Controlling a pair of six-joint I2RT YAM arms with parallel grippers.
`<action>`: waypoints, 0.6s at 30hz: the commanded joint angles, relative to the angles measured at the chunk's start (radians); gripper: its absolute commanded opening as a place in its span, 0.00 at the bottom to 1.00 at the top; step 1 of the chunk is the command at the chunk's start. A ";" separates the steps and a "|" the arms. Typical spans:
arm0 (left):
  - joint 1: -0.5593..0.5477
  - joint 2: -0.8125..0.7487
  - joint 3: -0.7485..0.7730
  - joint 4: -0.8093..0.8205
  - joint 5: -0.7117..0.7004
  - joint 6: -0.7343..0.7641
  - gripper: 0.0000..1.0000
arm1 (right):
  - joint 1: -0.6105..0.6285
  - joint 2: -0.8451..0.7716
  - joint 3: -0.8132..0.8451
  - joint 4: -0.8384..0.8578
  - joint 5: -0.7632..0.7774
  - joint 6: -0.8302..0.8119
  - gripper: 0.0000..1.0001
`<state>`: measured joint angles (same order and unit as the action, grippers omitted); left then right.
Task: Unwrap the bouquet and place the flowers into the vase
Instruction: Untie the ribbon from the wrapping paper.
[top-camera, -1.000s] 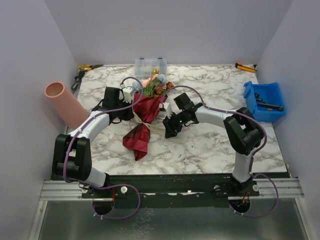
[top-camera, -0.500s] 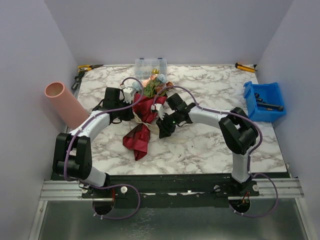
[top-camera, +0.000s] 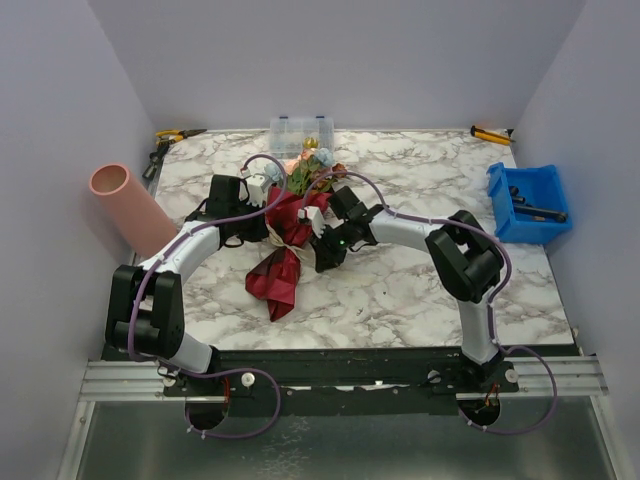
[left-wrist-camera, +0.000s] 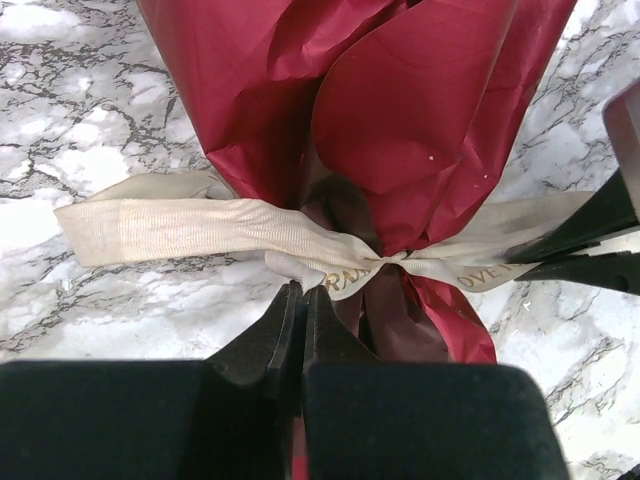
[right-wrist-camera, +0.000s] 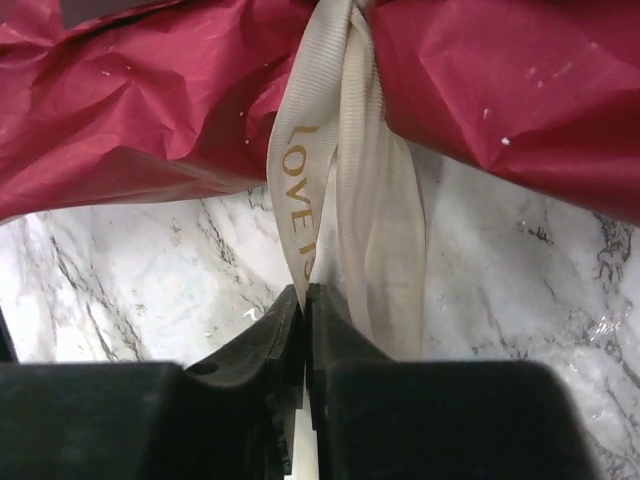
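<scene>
The bouquet (top-camera: 285, 235) lies mid-table in its dark maroon sheet (left-wrist-camera: 400, 120), with the flowers (top-camera: 310, 165) poking out at the far end. A beige ribbon (left-wrist-camera: 190, 228) is knotted round its waist. My left gripper (left-wrist-camera: 300, 292) is shut, its tips right against the ribbon beside the knot; in the top view the left gripper (top-camera: 265, 232) sits at the bouquet's left side. On the other side, my right gripper (right-wrist-camera: 304, 292) is shut on the ribbon tail (right-wrist-camera: 300, 200) printed with gold letters, and the right gripper (top-camera: 322, 255) stands just right of the knot. The salmon-pink vase (top-camera: 130, 208) stands at the table's left edge.
A blue bin (top-camera: 528, 203) holding dark tools stands at the right edge. Behind the flowers is a clear plastic box (top-camera: 301, 130). A yellow tool (top-camera: 492, 134) lies at the back right, and yellow-handled pliers (top-camera: 175, 134) at the back left.
My right arm has swung left to the bouquet and its jaws have closed on the ribbon tail. The left arm and the bouquet have stayed put.
</scene>
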<state>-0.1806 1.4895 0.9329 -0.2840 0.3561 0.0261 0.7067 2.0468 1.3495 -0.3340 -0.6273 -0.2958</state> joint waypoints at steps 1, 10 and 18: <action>0.002 0.001 -0.002 0.015 0.034 -0.006 0.00 | 0.008 0.024 -0.005 0.014 0.094 0.017 0.01; 0.007 -0.002 0.008 0.016 -0.086 -0.018 0.00 | -0.043 -0.168 -0.148 0.069 0.186 0.015 0.00; 0.013 0.035 0.017 0.019 -0.221 -0.015 0.00 | -0.102 -0.245 -0.231 0.072 0.203 0.008 0.00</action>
<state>-0.1791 1.5021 0.9329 -0.2810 0.2623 0.0109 0.6216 1.8389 1.1572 -0.2577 -0.4717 -0.2810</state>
